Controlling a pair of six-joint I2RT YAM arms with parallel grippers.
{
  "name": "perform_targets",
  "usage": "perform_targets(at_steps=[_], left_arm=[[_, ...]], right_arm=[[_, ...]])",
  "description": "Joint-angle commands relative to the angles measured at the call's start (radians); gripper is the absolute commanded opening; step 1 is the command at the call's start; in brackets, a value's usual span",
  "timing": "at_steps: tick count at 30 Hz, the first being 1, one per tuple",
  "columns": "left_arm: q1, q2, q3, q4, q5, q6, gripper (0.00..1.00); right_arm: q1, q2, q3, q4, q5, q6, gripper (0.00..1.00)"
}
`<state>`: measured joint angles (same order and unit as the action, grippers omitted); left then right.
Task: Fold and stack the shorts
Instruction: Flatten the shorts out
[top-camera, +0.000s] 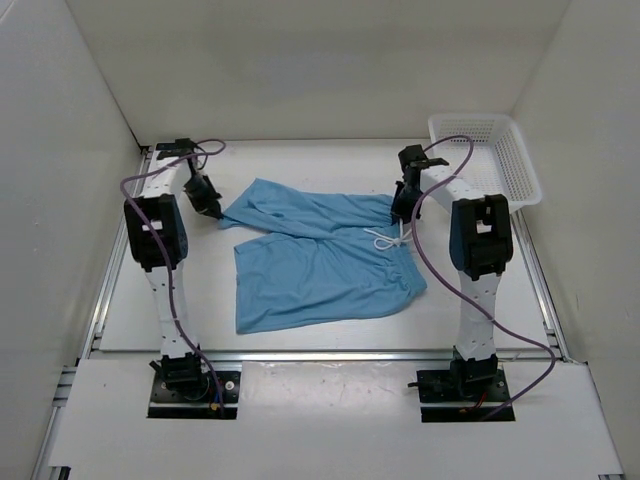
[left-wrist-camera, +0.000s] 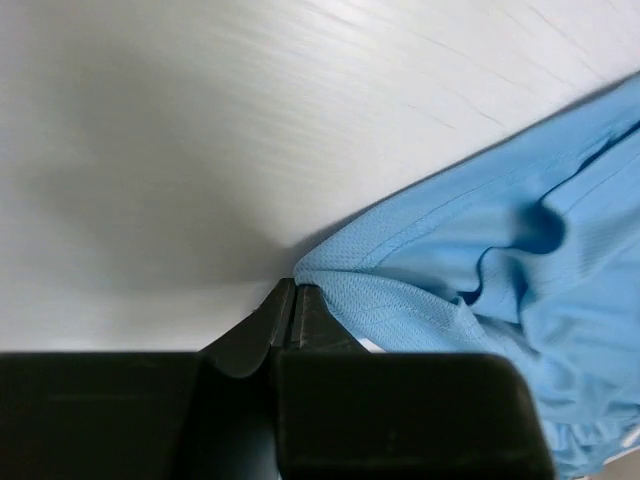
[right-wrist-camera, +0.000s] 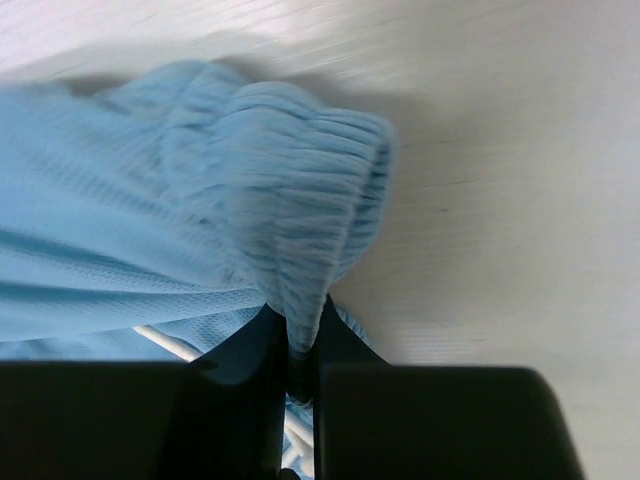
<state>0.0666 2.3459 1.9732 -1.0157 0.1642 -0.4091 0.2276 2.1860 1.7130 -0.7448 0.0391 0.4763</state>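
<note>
The light blue shorts (top-camera: 320, 258) lie spread in the middle of the table, waistband to the right, with the white drawstring (top-camera: 388, 238) loose on top. My left gripper (top-camera: 214, 211) is at the far-left hem corner, its jaws pressed together on the tip of that corner (left-wrist-camera: 293, 298); the hem (left-wrist-camera: 470, 270) runs off to the right. My right gripper (top-camera: 402, 214) is shut on the gathered elastic waistband (right-wrist-camera: 300, 230), with fabric pinched between its fingers (right-wrist-camera: 300, 345). The drawstring also shows in the right wrist view (right-wrist-camera: 165, 343).
A white plastic mesh basket (top-camera: 490, 150) stands at the back right corner, just right of the right arm. White walls enclose the table on three sides. Purple cables loop off both arms.
</note>
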Motion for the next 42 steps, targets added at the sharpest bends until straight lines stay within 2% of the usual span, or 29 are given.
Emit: perform_targets(at_steps=[1,3,4,5,6,8,9,10,11,12,13,14,16,18,19,20,21,22,23,25,29,33,35,36,37,38,41,42], left_arm=[[0.036,-0.125,-0.017,0.020,-0.057,0.012,0.10],[0.036,-0.125,-0.002,0.006,-0.034,0.027,0.11],[0.036,-0.100,0.019,-0.039,-0.025,0.038,0.19],[0.036,-0.100,0.057,-0.059,-0.025,0.038,0.30],[0.036,-0.100,0.071,-0.073,-0.025,0.038,0.54],[0.024,-0.111,0.091,-0.073,-0.054,0.038,0.70],[0.013,-0.111,0.123,-0.083,-0.072,0.038,0.72],[0.013,-0.111,0.142,-0.083,-0.081,0.038,0.77],[0.001,-0.111,0.163,-0.083,-0.094,0.027,0.77],[-0.010,-0.111,0.212,-0.092,-0.104,0.027,0.73],[-0.010,-0.102,0.237,-0.092,-0.104,0.027,0.63],[-0.027,-0.091,0.262,-0.092,-0.094,0.027,0.12],[-0.065,-0.034,0.350,-0.101,-0.063,0.042,0.10],[-0.096,0.037,0.418,-0.121,-0.054,0.043,0.10],[-0.115,0.062,0.476,-0.138,-0.034,0.043,0.19],[-0.116,0.085,0.498,-0.138,-0.020,0.043,0.38],[-0.125,0.123,0.510,-0.138,-0.006,0.043,0.52],[-0.125,0.137,0.510,-0.138,-0.006,0.043,0.72],[-0.125,0.151,0.522,-0.138,0.007,0.033,0.79],[-0.134,0.190,0.539,-0.129,0.008,0.033,0.84],[-0.155,0.230,0.564,-0.083,0.037,0.033,0.73],[-0.165,0.251,0.573,-0.083,0.046,0.033,0.68],[-0.165,0.260,0.561,-0.083,0.055,0.033,0.62],[-0.165,0.260,0.549,-0.083,0.055,0.033,0.55],[-0.165,0.260,0.549,-0.083,0.055,0.033,0.34],[-0.165,0.239,0.529,-0.067,0.043,0.033,0.25],[-0.165,0.208,0.507,-0.043,0.052,0.024,0.11],[-0.165,0.198,0.507,-0.043,0.073,0.024,0.11]], right_arm=[[0.010,-0.006,0.010,0.010,-0.018,-0.001,0.01],[0.010,-0.006,0.010,0.010,-0.018,-0.001,0.01],[0.010,-0.006,0.010,0.010,-0.018,-0.001,0.01],[0.010,-0.006,0.020,0.010,-0.018,-0.001,0.01],[0.010,-0.006,0.020,0.010,-0.018,-0.001,0.03],[0.010,-0.017,0.059,-0.002,-0.018,-0.013,0.20],[0.010,-0.028,0.071,-0.016,-0.005,-0.013,0.29],[0.019,-0.040,0.095,-0.016,0.010,-0.024,0.45],[0.019,-0.040,0.109,-0.030,0.019,-0.033,0.54],[0.019,-0.049,0.125,-0.047,0.019,-0.033,0.62],[0.019,-0.049,0.161,-0.056,0.030,-0.033,0.72],[0.019,-0.049,0.180,-0.056,0.039,-0.042,0.77],[0.019,-0.039,0.213,-0.086,0.039,-0.042,0.83],[0.019,-0.029,0.255,-0.099,0.039,-0.042,0.84],[0.019,-0.029,0.264,-0.099,0.039,-0.042,0.84],[0.019,-0.029,0.273,-0.099,0.039,-0.042,0.84],[0.019,-0.019,0.273,-0.108,0.039,-0.042,0.84],[0.019,-0.019,0.273,-0.108,0.039,-0.042,0.84],[0.019,-0.009,0.286,-0.108,0.039,-0.042,0.84],[0.019,0.003,0.301,-0.117,0.048,-0.042,0.84],[0.019,0.043,0.355,-0.126,0.048,-0.042,0.81],[0.010,0.064,0.396,-0.146,0.048,-0.042,0.80],[0.010,0.075,0.408,-0.156,0.048,-0.033,0.80],[0.010,0.075,0.419,-0.156,0.048,-0.033,0.80],[0.010,0.084,0.419,-0.156,0.048,-0.033,0.80],[0.010,0.084,0.419,-0.156,0.048,-0.033,0.80],[0.010,0.093,0.419,-0.156,0.048,-0.033,0.80],[0.010,0.093,0.419,-0.156,0.048,-0.033,0.80]])
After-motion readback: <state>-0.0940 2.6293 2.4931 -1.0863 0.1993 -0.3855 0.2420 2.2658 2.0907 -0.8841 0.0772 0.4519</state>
